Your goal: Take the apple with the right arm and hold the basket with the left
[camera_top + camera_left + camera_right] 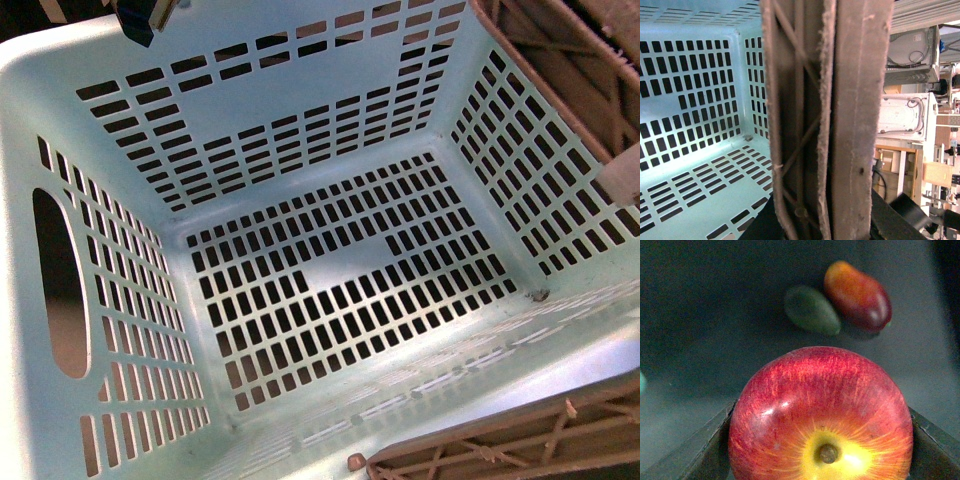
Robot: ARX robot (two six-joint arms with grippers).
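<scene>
The pale mint basket (pixel 330 200) fills the front view, and I look down into its slotted floor with nothing inside it. Its brown ribbed handles show at the upper right (pixel 545 70) and lower right (pixel 500 450). In the left wrist view a brown handle (pixel 840 110) stands upright through the middle, and my left gripper (pixel 825 222) is shut on it, dark fingers (pixel 890 220) on either side. The glossy red apple (pixel 820 405), yellow around its stem, is held off the dark surface with my right gripper (pixel 820 442) shut on it. Neither the apple nor the right gripper shows in the front view.
On the dark surface beyond the apple lie a rounded green object (pixel 812 310) and a red-orange oval fruit (pixel 857 295), touching. A dark blue part (pixel 140 20) pokes over the basket's far rim. Lab equipment and shelves (pixel 910 100) stand past the handle.
</scene>
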